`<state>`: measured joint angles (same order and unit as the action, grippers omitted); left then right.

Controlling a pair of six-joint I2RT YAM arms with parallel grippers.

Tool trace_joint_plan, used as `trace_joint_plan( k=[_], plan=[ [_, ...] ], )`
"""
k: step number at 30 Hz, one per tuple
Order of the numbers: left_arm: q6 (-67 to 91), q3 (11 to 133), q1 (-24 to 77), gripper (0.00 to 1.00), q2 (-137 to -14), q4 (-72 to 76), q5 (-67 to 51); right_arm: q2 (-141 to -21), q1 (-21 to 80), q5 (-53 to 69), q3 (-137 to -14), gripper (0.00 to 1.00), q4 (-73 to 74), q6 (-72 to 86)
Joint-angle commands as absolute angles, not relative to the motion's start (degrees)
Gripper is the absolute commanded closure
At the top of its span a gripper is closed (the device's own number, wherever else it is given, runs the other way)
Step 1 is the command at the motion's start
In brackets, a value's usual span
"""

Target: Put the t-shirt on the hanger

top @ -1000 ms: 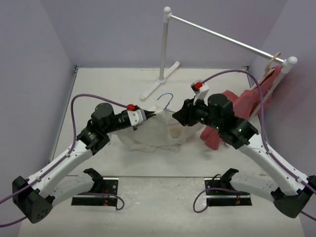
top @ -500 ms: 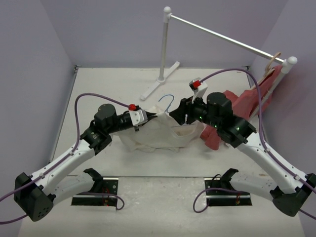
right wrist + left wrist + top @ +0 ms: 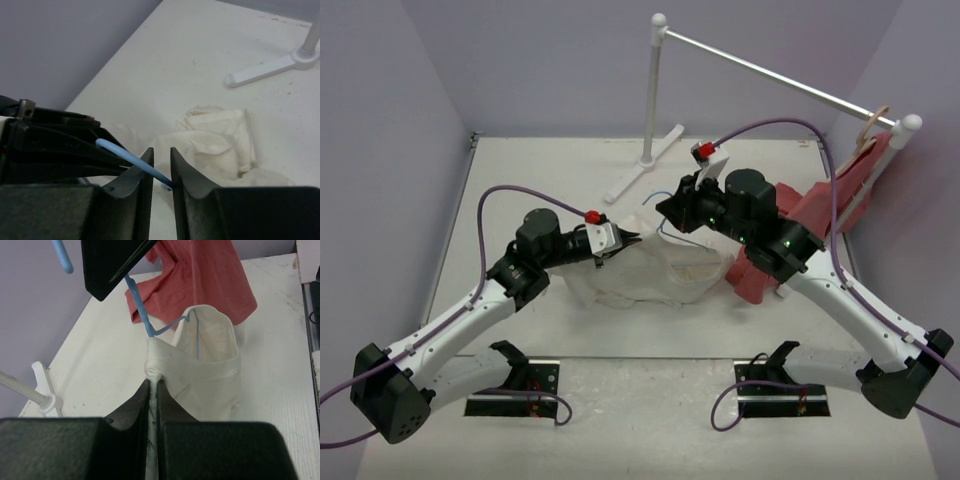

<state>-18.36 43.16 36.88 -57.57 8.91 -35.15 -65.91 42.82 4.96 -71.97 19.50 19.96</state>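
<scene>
left fingers (image 3: 136,407) pressed tight on a bunched edge of the white t-shirt (image 3: 210,375), edge lifted. right fingers (image 3: 142,175) narrow, the thin light-blue hanger (image 3: 140,310) wire runs between them; cannot tell if they clamp it. hanger is up off the worktop (image 3: 280,340), lower end poked into the shirt opening, hook in the air. rest of the shirt lies mid worktop, red garment (image 3: 200,280) just to the right of it.

Soft matt cream cloth t-shirt (image 3: 650,275); smooth blue hanger (image 3: 139,307); scuffed matt white table (image 3: 520,170).
</scene>
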Motion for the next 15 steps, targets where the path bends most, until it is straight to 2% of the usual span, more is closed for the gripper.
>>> trace_joint_plan(
  k=[1,2,5,8,10,12,13,15],
  plan=[
    [-17.4,44.8,37.1,1.0,-57.8,11.3,-36.3,-66.5,43.2,2.4,-74.4,0.96,16.3,20.4],
    [-17.4,44.9,37.1,1.0,-57.8,11.0,-36.4,-66.3,43.2,1.9,-73.9,1.0,16.0,20.5],
    [-16.6,45.6,37.1,1.0,-58.0,9.8,-34.8,-65.4,43.3,-0.8,-72.3,1.0,14.7,20.2],
    [-15.3,47.8,37.1,0.98,-57.9,4.7,-28.0,-64.6,43.3,-3.8,-71.7,1.0,15.4,19.1],
    [-14.5,49.1,37.1,0.62,-57.8,1.3,-24.7,-64.0,43.3,-4.5,-71.4,1.0,15.5,18.5],
    [-14.3,49.8,37.1,0.07,-56.7,-2.6,-21.0,-63.5,43.3,-4.5,-71.1,1.0,15.6,18.0],
    [-13.9,50.1,37.1,0.0,-56.0,-4.0,-18.7,-63.3,43.3,-4.7,-71.1,1.0,15.8,17.8],
    [-12.5,50.9,37.1,0.0,-54.1,-6.4,-11.8,-62.9,43.3,-5.6,-71.1,1.0,16.4,17.3]
  ],
)
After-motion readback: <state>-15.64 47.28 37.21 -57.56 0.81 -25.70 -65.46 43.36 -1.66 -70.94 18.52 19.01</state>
